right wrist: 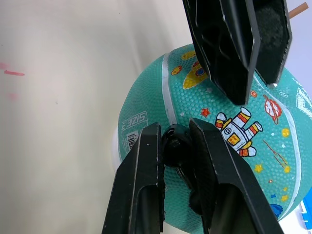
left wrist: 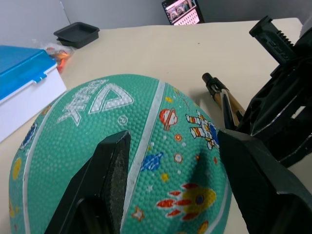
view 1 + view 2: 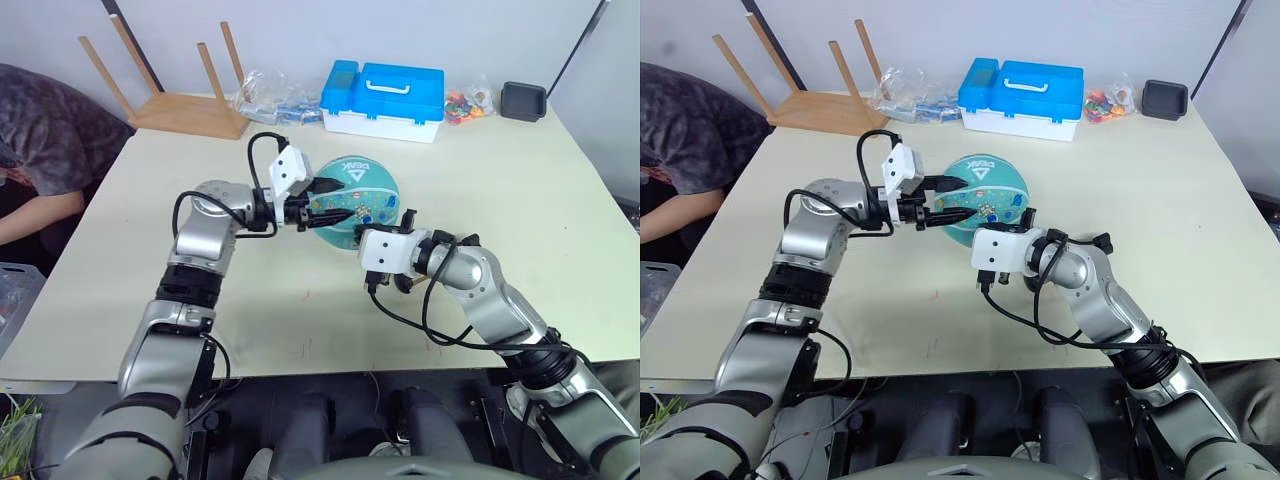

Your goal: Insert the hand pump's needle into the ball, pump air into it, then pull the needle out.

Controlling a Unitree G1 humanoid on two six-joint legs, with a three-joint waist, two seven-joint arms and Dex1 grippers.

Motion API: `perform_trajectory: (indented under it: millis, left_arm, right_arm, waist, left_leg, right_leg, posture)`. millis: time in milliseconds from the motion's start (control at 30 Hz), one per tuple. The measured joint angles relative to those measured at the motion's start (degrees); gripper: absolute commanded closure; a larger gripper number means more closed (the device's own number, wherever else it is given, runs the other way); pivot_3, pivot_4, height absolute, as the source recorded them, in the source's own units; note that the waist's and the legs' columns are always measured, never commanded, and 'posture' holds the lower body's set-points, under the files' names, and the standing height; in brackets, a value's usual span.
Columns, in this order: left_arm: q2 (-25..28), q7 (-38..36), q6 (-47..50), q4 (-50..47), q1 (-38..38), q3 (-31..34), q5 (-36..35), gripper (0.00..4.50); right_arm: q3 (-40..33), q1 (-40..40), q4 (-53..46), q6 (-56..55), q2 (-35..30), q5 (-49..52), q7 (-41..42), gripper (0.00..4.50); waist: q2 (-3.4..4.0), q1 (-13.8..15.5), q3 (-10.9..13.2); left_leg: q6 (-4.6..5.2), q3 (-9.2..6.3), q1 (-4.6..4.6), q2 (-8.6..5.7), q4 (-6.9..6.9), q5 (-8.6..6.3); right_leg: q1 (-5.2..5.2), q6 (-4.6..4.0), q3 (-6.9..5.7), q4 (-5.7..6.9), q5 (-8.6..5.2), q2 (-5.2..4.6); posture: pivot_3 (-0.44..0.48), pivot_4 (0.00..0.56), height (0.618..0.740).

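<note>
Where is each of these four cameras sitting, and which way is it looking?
Left eye view: on the robot's head, looking forward and down over both arms at the table, the ball between the grippers.
Right eye view: the head camera's other eye; same scene.
Left wrist view: on the left wrist, looking along the left gripper, open over the ball; the hand pump lies beyond.
Right wrist view: on the right wrist; the right gripper pinches a black fitting at the ball.
All four show the ball.

needle too small to tell, hand pump (image 2: 225, 100) mostly hidden behind right gripper, person at far left cut off by edge
</note>
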Motion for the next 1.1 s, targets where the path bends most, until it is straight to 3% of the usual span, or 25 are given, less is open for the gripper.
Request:
perform_trajectory:
  millis: [1100]
  left_arm:
    - [-0.63, 1.44, -0.22, 2.17, -3.12, 1.26, 1.19, 1.53]
  right_arm:
    - [-4.42, -5.20, -4.90, 10.19, -0.72, 8.16, 7.46, 4.18]
  waist:
    - [0.00, 0.10, 0.00]
  left_leg:
    - [-0.01, -0.01, -0.72, -0.03, -0.05, 0.00]
  right_leg:
    - [-0.66, -0.04, 0.00, -0.12, 0.02, -0.02]
  posture:
    - [0.000, 0.150, 0.740]
